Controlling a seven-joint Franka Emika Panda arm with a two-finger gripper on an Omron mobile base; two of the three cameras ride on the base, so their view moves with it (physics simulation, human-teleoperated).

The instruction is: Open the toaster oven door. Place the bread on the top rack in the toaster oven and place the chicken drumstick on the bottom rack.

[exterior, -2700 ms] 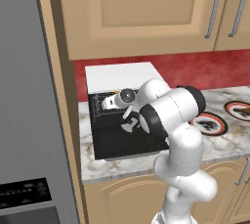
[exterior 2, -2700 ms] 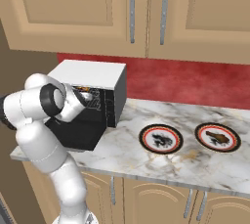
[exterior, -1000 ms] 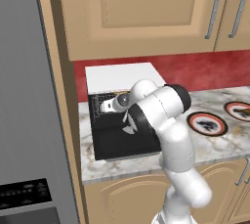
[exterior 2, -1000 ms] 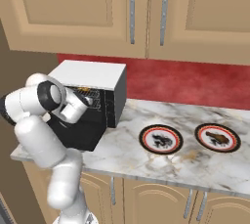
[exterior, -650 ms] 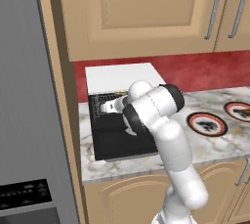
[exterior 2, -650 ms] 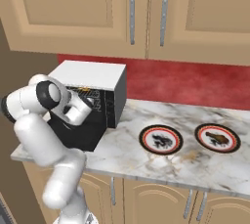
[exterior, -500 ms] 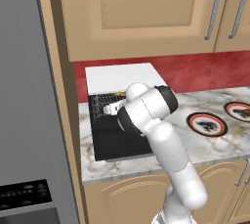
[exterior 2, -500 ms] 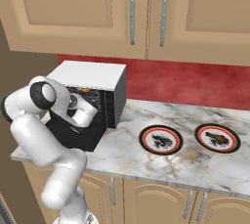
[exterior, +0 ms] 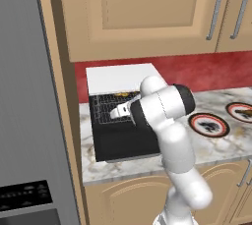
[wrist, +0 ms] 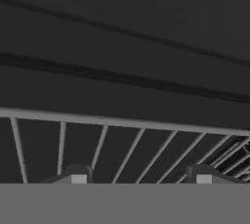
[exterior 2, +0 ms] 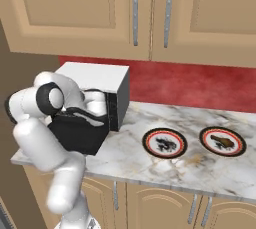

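- My jaws (wrist: 137,175) stand apart and empty, inside the toaster oven (exterior: 120,79), just above a wire rack (wrist: 122,145); which rack, I cannot tell.
- The toaster oven door (exterior: 129,143) lies folded down, open, in front of the oven.
- The chicken drumstick (exterior 2: 219,142) sits on a plate (exterior 2: 222,141), well to the oven's right on the surface (exterior 2: 180,168).

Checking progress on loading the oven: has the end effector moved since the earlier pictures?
Yes. In the left base view the end effector has gone a little rightward and down, toward the toaster oven's front and the open door.
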